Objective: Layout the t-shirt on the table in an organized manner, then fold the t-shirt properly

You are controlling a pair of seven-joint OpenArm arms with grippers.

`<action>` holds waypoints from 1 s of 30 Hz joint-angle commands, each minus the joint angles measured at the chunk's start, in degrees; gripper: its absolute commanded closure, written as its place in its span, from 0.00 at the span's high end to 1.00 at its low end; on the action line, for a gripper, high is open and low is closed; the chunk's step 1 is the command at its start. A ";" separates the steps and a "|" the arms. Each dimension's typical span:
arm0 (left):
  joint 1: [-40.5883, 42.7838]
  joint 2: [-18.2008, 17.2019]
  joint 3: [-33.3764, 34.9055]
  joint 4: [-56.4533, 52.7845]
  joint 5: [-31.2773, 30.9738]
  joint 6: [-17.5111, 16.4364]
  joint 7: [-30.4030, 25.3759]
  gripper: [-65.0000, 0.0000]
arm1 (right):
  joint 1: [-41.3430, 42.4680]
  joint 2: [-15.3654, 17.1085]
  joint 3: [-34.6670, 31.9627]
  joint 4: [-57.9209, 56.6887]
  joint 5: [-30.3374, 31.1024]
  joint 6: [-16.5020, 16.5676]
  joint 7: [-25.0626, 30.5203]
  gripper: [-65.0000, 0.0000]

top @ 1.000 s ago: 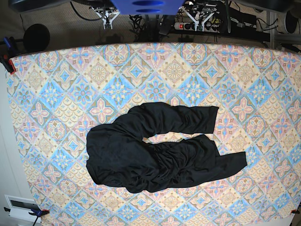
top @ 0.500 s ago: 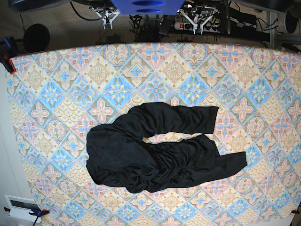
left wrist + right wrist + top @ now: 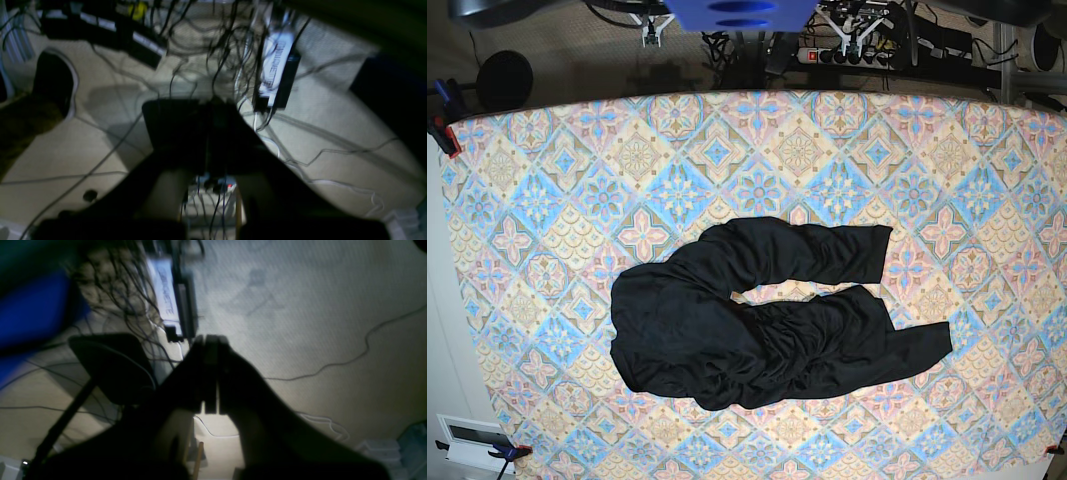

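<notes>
T-shirt (image 3: 757, 320) lies bunched mid-table in a curled heap, one end trailing toward the near right; not spread, straight, sleeve-like ends showing at the right. Table (image 3: 547, 170) cloth otherwise bare around it. Left gripper (image 3: 208, 133) and right gripper (image 3: 210, 373) are both pressed together, holding nothing, moving beyond the far edge over floor cables. Risk: pinching overlapped layers would drag the whole wad instead of opening it; black folds hide most edges.
</notes>
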 commanded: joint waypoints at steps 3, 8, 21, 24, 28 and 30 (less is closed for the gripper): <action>2.71 -2.56 0.01 0.48 -0.01 0.36 -0.12 0.00 | -4.17 0.34 0.12 6.25 0.08 0.08 0.78 0.00; 11.77 -5.55 0.01 13.23 -0.10 0.27 -0.03 0.00 | -9.36 0.43 0.12 12.85 0.08 0.08 0.78 0.00; 31.29 -10.56 -0.08 41.19 -0.53 0.27 -0.03 0.00 | -19.21 0.52 0.12 28.85 6.41 0.08 -2.38 0.00; 34.89 -10.74 -0.25 46.81 -0.53 0.27 -0.12 0.00 | -20.96 3.86 -0.14 34.30 12.21 0.08 -4.49 0.00; 38.85 -11.00 -0.34 52.62 -0.53 0.27 -0.12 0.00 | -24.04 5.97 -0.23 40.36 15.73 0.17 -5.28 0.00; 40.69 -11.79 -0.34 55.78 -0.53 0.27 -0.12 0.00 | -26.06 5.97 -0.14 43.00 17.05 0.17 -5.99 0.00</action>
